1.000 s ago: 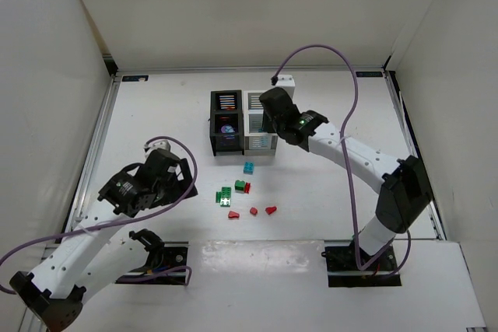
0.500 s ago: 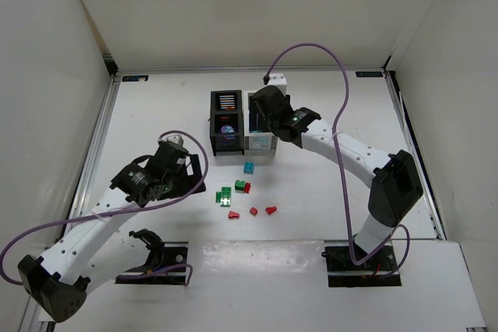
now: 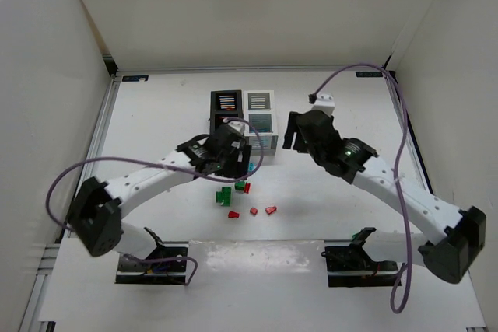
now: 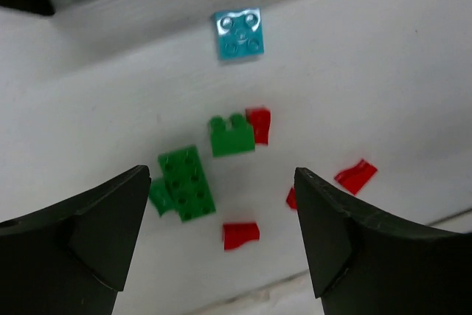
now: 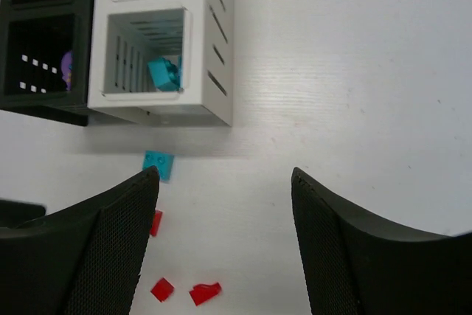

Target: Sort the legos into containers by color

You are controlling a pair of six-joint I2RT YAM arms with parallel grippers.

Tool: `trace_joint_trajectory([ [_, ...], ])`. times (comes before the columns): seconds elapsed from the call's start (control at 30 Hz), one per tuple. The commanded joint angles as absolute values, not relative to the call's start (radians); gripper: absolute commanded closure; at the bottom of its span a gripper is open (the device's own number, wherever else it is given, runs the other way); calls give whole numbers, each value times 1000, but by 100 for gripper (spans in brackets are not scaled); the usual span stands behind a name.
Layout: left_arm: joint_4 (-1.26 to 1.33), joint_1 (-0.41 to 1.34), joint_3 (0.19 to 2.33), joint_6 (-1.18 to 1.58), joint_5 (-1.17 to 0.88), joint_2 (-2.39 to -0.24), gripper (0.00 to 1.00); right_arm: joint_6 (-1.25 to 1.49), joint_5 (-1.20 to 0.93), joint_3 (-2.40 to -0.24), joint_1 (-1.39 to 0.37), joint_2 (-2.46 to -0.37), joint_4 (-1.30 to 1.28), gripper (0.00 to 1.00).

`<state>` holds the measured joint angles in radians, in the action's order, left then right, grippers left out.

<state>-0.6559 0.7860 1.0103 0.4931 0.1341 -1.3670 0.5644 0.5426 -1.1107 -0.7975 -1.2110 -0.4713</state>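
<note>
Loose legos lie on the table in the left wrist view: a teal brick [image 4: 238, 34], a green brick [image 4: 231, 135] touching a red piece [image 4: 259, 125], a green plate [image 4: 187, 183] and more red pieces [image 4: 241, 234] [image 4: 355, 176]. My left gripper [image 4: 220, 175] hangs open above them, holding nothing; from above it [image 3: 233, 162] covers the spot just below the containers. The black bin [image 3: 226, 114] and white bin [image 3: 261, 118] stand side by side. A teal piece [image 5: 165, 73] lies inside the white bin [image 5: 221, 49]. My right gripper [image 5: 223, 175] is open and empty, right of the bins.
A purple piece [image 5: 67, 70] shows inside the black bin [image 5: 44, 35]. White walls close in the table on three sides. Purple cables loop over both arms. A raised strip [image 3: 257, 258] runs along the near edge by the arm bases.
My left arm has swung from the left side to the middle, above the loose legos. My right gripper has drawn back rightward from over the white bin.
</note>
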Motion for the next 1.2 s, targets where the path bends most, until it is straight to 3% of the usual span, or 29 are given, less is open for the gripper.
trace_joint_trajectory([
  [0.0, -535, 796, 1069, 480, 224, -1482, 12, 601, 594, -1040, -787, -1106, -524, 25],
  [0.33, -278, 814, 1080, 572, 365, -1721, 12, 627, 581, -928, -710, -960, -563, 24],
  [0.6, -278, 853, 1127, 584, 413, -1804, 16, 631, 555, -884, -666, -930, -548, 24],
  [0.8, -288, 857, 1144, 607, 411, -1844, 27, 626, 551, -871, -643, -913, -535, 24],
  [1.07, -311, 871, 1123, 627, 443, -1825, 62, 627, 543, -861, -626, -891, -526, 24],
  [1.17, -365, 893, 1126, 624, 465, -1772, 63, 629, 543, -859, -626, -882, -526, 24],
])
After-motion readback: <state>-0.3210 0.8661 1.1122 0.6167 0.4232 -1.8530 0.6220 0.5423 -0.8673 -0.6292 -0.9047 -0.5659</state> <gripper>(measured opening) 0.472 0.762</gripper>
